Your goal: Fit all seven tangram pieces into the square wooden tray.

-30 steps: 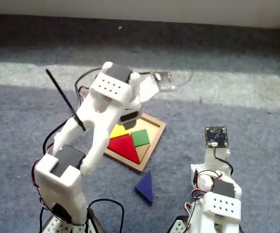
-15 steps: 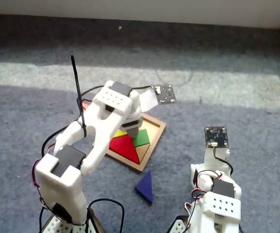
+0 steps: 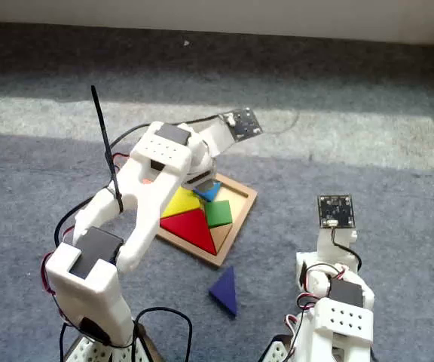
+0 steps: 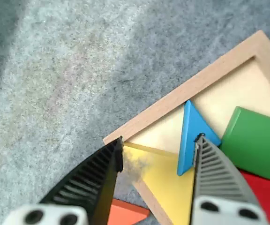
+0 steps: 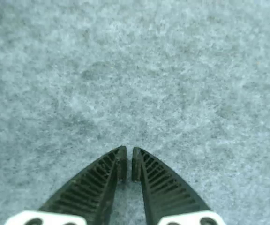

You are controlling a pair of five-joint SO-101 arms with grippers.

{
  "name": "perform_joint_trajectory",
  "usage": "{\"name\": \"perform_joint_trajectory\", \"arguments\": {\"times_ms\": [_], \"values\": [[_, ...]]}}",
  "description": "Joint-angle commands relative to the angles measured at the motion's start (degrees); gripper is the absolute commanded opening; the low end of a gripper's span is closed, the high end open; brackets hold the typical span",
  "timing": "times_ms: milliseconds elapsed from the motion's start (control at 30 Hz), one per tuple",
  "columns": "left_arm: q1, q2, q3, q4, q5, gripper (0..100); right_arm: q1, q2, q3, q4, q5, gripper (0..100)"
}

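Left gripper (image 4: 158, 140) is partly open over the far edge of the tray (image 4: 172, 96) and grips nothing. One fingertip (image 4: 199, 140) is at the light-blue triangle (image 4: 190, 131) lying in the tray. Right gripper (image 5: 126, 152) is closed and empty above the carpet (image 5: 172, 70). A navy triangle (image 3: 225, 289) lies on the carpet, near of the tray.

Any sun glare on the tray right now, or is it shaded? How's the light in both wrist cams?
High view: a sunlit band crosses the carpet behind the wooden tray, which lies in shade with no glare. Left wrist view: tray evenly lit, no glare. Right wrist view: carpet evenly lit, no hard shadows.
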Motion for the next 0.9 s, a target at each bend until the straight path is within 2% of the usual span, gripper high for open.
{"name": "perform_joint_trajectory", "arguments": {"times_ms": [0,133,433,667,867], "values": [[-0.9,-3.2,-3.3,-1.9,5.0,25,0.5,-0.6,0.0,-1.2,0.7,3.5],[-1.0,-2.8,-2.9,-6.2,9.8,25,0.5,-0.6,0.0,-1.2,0.7,3.5],[-3.6,2.2,-2.8,-11.8,9.8,25,0.6,-0.6,0.0,-1.2,0.7,3.5],[-1.1,2.7,-0.1,-7.6,-2.5,25,0.7,-0.6,0.0,-1.2,0.7,3.5],[0.4,2.5,0.8,-6.7,-3.3,25,0.7,-0.6,0.0,-1.2,0.7,3.5]]}}
